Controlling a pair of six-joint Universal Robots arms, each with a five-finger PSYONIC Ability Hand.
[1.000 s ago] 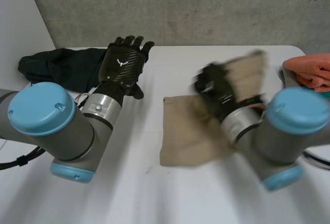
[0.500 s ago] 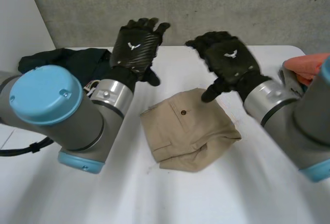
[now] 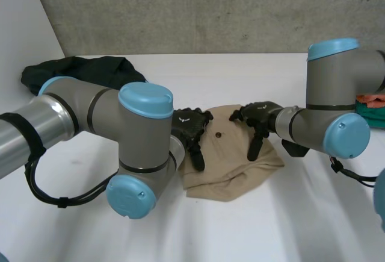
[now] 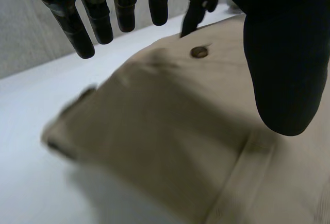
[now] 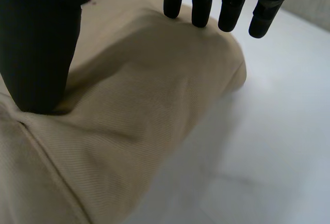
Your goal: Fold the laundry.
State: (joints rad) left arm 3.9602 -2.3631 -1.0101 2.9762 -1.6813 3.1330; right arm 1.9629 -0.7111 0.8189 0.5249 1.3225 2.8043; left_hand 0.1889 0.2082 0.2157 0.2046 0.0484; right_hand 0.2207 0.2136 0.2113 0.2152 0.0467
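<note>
- Left hand (image 3: 191, 129) hovers just above the tan trousers (image 3: 231, 168) with straight fingers and its thumb over the cloth, gripping nothing. It is over the half of the trousers nearer the left arm, just beside their button (image 3: 218, 134).
- Right hand (image 3: 257, 116) rests on the other half of the trousers, also straight-fingered with the thumb pushing down and nothing held.
- The trousers lie folded on the white table (image 3: 271, 226), directly beneath both hands, and their longer run seems to go from hand to hand.
- Both hands are equally near the trousers, so the next fold likely depends on which end edge is lifted.
- A dark garment (image 3: 78, 75) lies well apart from the trousers, on the left arm's side.
</note>
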